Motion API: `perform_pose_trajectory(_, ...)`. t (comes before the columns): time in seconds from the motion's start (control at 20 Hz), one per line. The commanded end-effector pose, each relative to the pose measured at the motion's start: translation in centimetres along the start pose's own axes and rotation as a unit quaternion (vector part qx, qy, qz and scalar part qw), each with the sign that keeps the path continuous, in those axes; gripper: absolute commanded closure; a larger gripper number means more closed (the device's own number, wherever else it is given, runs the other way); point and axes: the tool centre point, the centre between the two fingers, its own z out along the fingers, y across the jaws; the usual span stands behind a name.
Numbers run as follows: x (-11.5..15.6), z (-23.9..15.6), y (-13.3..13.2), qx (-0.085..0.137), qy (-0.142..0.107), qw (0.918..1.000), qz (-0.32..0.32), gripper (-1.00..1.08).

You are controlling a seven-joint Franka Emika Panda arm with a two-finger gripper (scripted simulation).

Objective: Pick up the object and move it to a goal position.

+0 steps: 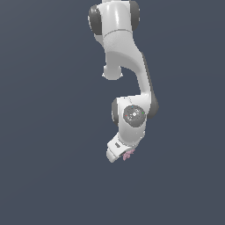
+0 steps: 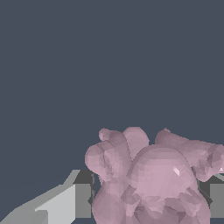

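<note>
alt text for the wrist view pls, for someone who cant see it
A lumpy pale pink object fills the lower part of the frame, sitting between the two grey fingers of the robot's claw, which appears shut on it. Everything behind is a plain dark blue-grey background.

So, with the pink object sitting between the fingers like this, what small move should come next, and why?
Probably carry it gently toward the goal, keeping the grip. In the wrist view the pink object fills the gap between the fingers, and the end effector seems closed on it. No goal marker is visible.
</note>
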Motion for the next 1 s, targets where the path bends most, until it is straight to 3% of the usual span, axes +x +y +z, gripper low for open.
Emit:
perform_pose_trajectory(0.0,-0.8,-0.9,0.9,-0.001,0.0,1.0,0.001,1.08)
perform_pose_trajectory(0.6,-7.0,-8.1,7.3,-0.001,0.0,1.0,0.001,1.08)
perform_pose_trajectory(0.95,-8.4,-9.9,9.0,0.0,0.001,1.0,0.001,1.08)
